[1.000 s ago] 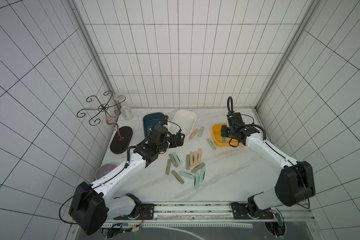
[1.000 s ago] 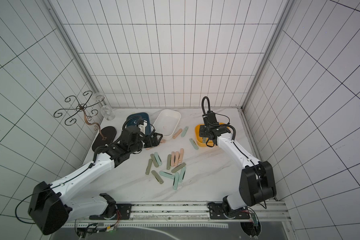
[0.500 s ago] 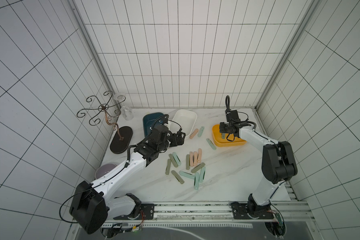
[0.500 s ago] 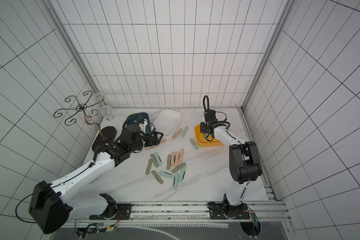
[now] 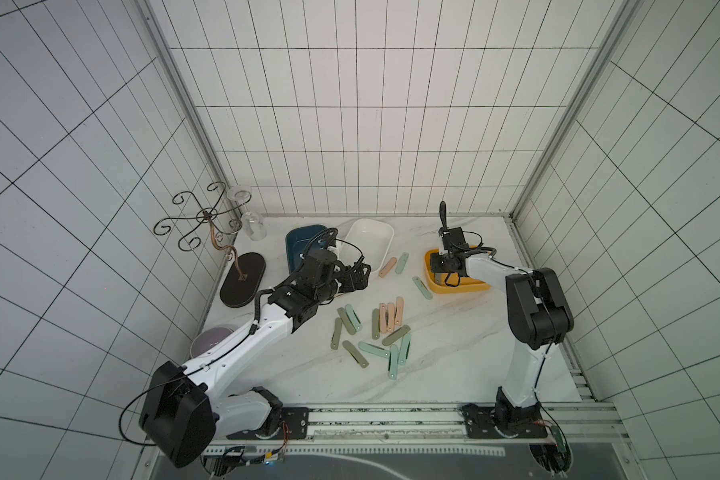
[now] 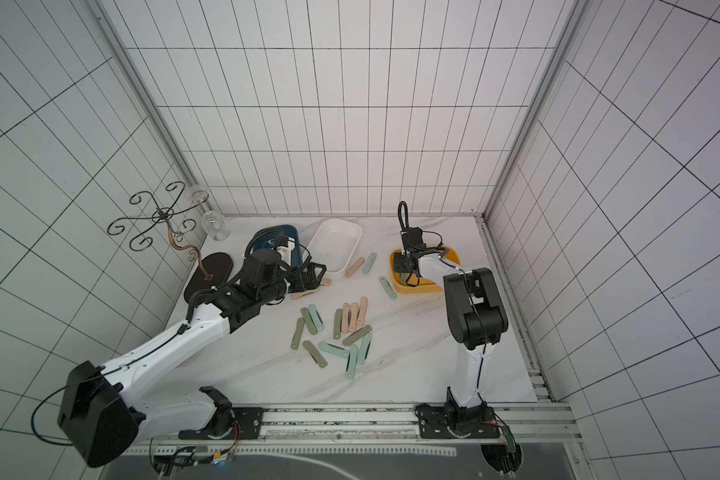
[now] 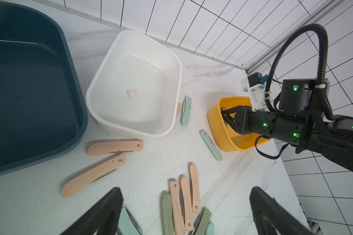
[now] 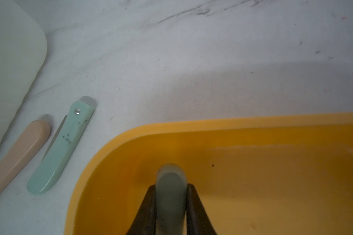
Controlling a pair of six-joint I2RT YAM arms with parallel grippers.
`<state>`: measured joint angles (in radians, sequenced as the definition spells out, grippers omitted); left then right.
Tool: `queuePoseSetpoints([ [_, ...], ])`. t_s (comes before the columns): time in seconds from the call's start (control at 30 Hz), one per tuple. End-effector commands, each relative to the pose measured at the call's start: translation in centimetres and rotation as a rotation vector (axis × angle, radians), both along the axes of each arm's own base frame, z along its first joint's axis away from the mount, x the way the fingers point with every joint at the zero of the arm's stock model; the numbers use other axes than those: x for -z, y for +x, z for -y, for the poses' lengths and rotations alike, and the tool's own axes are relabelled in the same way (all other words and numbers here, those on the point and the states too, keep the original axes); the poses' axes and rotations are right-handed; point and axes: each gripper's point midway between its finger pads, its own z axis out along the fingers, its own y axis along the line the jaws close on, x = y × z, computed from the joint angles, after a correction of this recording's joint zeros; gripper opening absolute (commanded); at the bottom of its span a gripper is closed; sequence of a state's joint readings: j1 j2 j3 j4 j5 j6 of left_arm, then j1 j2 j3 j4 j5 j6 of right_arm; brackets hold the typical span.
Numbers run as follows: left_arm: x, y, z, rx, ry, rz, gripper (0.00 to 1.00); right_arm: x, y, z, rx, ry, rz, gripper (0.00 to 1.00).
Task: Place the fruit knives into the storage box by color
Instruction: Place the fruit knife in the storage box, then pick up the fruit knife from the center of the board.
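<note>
Right gripper (image 8: 171, 185) sits inside the yellow box (image 8: 212, 124), pinching an olive-grey knife (image 8: 171, 175); left gripper (image 7: 185, 188) spread, near peach knives (image 7: 184, 201) on the desk (image 7: 151, 162).

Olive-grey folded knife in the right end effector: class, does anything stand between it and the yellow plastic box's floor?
Nothing visible does. The right end effector holds the olive-grey folded knife inside the yellow plastic box, and the floor showing around it is bare.

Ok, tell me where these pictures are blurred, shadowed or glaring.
Right wrist view: the olive-grey knife in the right pincer is blurred, a broad shadow crosses the table; left wrist view: sharp, thin glare streaks on the white box; both top views: evenly lit.
</note>
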<state>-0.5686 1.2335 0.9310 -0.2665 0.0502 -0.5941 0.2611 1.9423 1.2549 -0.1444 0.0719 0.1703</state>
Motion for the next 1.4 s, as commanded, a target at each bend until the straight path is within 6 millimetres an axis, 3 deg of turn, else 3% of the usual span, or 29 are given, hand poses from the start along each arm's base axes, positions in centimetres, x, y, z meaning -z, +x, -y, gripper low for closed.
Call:
queuePoseSetpoints([
  [0.0,-0.9,0.4,0.1,-0.01,0.0,0.025,0.97,-3.5,3.2,-1.7,-0.028,0.032,0.102,0.24],
  [0.23,-1.0,0.2,-0.2,-0.016,0.001,0.027,0.97,-3.4,3.6,-2.0,-0.026,0.05,0.097,0.36],
  [0.4,-1.2,0.1,-0.3,-0.021,-0.001,0.032,0.97,-4.6,3.8,-1.9,-0.02,0.052,0.107,0.43],
  [0.63,-1.5,-0.1,-0.7,-0.03,0.009,0.041,0.97,-8.8,3.4,-1.4,-0.002,0.061,0.154,0.47],
  [0.8,-1.5,-0.4,-1.4,-0.045,0.03,0.047,0.97,-12.0,1.3,-2.8,-0.049,0.128,0.18,0.48],
  [1.0,-0.6,-0.4,-3.3,-0.085,0.039,0.037,0.97,-12.9,-3.6,-7.1,-0.174,0.145,0.163,0.5],
  [1.17,0.2,0.1,-6.3,-0.143,0.019,0.007,0.97,-11.0,-8.5,-12.2,-0.293,0.164,0.099,0.51],
  [1.37,0.4,0.7,-10.1,-0.222,0.009,-0.004,0.97,-8.6,-14.3,-20.0,-0.462,0.203,0.016,0.51],
])
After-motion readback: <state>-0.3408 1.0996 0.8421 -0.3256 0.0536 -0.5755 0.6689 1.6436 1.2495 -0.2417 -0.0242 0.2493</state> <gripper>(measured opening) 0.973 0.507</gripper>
